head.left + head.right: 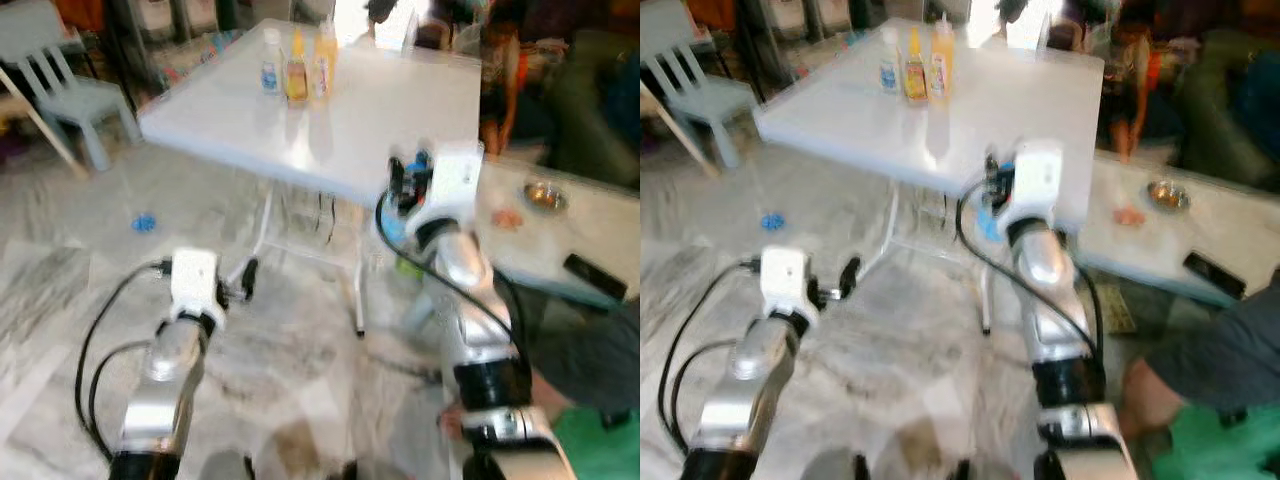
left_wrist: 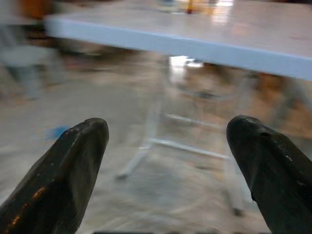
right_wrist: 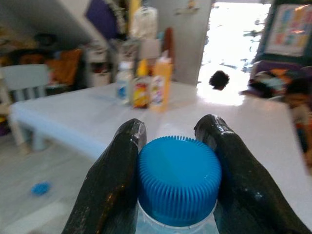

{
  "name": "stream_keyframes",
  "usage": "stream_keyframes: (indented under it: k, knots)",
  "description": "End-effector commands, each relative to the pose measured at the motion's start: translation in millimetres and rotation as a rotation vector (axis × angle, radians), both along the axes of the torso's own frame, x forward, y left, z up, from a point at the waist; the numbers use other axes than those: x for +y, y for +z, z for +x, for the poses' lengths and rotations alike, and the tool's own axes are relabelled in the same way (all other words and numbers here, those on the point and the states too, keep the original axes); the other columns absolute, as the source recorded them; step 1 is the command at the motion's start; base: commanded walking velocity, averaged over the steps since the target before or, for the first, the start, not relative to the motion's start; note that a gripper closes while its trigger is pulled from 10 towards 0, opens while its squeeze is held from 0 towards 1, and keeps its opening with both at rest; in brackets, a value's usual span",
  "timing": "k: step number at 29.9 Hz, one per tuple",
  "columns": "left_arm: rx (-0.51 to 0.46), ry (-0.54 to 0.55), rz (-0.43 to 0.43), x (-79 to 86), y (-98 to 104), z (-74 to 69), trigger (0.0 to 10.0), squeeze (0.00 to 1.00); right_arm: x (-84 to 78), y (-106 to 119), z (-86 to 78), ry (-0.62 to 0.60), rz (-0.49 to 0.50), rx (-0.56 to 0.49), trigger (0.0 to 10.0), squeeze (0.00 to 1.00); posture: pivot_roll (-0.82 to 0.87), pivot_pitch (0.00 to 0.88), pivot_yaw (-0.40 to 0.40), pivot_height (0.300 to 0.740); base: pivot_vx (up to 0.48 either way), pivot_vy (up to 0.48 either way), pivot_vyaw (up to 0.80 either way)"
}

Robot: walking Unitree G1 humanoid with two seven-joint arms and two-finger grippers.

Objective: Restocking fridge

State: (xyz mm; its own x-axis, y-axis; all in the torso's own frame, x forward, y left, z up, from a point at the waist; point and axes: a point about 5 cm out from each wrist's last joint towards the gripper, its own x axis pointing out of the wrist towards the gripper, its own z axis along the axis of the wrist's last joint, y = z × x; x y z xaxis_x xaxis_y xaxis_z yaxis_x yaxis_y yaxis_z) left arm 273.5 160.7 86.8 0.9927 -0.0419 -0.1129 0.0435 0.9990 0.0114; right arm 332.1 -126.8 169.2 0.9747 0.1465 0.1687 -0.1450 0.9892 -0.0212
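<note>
My right gripper (image 3: 173,127) is shut on the blue-capped clear bottle (image 3: 178,181), its fingers clamping the neck just under the cap. In the eye views that gripper (image 1: 404,188) hangs at the near edge of the white folding table (image 1: 330,125). At the table's far side stand three bottles: a clear one with a blue label (image 1: 270,63), an amber one (image 1: 296,70) and a yellow-orange one (image 1: 322,58). My left gripper (image 1: 240,280) is high over the marble floor, open and holding nothing; between its fingers (image 2: 73,161) the table's legs show.
A pale blue chair (image 1: 70,90) stands at the far left. A small blue lid (image 1: 145,222) lies on the floor. At right, a low marble top (image 1: 590,235) carries a metal bowl (image 1: 543,195) and a black remote (image 1: 595,275). A person (image 1: 590,350) crouches close by my right arm.
</note>
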Motion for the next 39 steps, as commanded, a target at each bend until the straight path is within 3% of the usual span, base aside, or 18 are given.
stream_keyframes:
  k: [1, 3, 8, 12, 15, 29, 39]
  knots:
    - [-0.006, 0.076, 0.001, 5.8, 0, -0.4, 10.0, 0.00, -1.6, -1, -2.1, 0.004, 0.001, -0.014, 10.0, 0.00, 0.09, 0.000, -0.061, 0.740, 0.000, 0.000, 0.50]
    - [-0.014, 0.181, 0.003, 16.5, 1, -0.2, 10.0, 0.00, -2.1, -10, -5.1, 0.000, -0.020, 0.009, 10.0, 0.00, 0.09, 0.000, -0.062, 0.740, 0.000, 0.000, 0.80]
    - [-0.011, 0.246, 0.019, 22.2, 1, -1.6, 10.0, 0.00, -0.1, -15, -7.6, 0.007, -0.021, 0.017, 10.0, 0.00, 0.09, 0.000, -0.066, 0.740, 0.000, 0.000, 0.80]
    - [0.007, 0.333, 0.083, 27.1, -1, -2.7, 10.0, 0.00, 3.4, -19, -8.5, 0.019, -0.010, 0.030, 10.0, 0.00, 0.10, 0.000, -0.072, 0.740, 0.000, 0.000, 0.80]
    - [0.010, 0.321, 0.055, 25.1, -2, -1.4, 10.0, 0.00, 5.2, -19, -8.9, 0.028, -0.001, 0.033, 10.0, 0.00, 0.10, 0.000, -0.075, 0.740, 0.000, 0.000, 0.80]
    - [0.010, 0.371, 0.092, 30.8, -1, -2.8, 10.0, 0.00, 8.3, -13, -7.9, 0.063, -0.002, 0.016, 10.0, 0.00, 0.09, 0.000, -0.078, 0.740, 0.000, 0.000, 0.80]
    - [0.015, 0.393, 0.114, 34.9, -1, -5.3, 10.0, 0.00, 4.2, -21, -11.7, 0.054, 0.009, 0.049, 10.0, 0.00, 0.09, 0.000, -0.077, 0.740, 0.000, 0.000, 0.80]
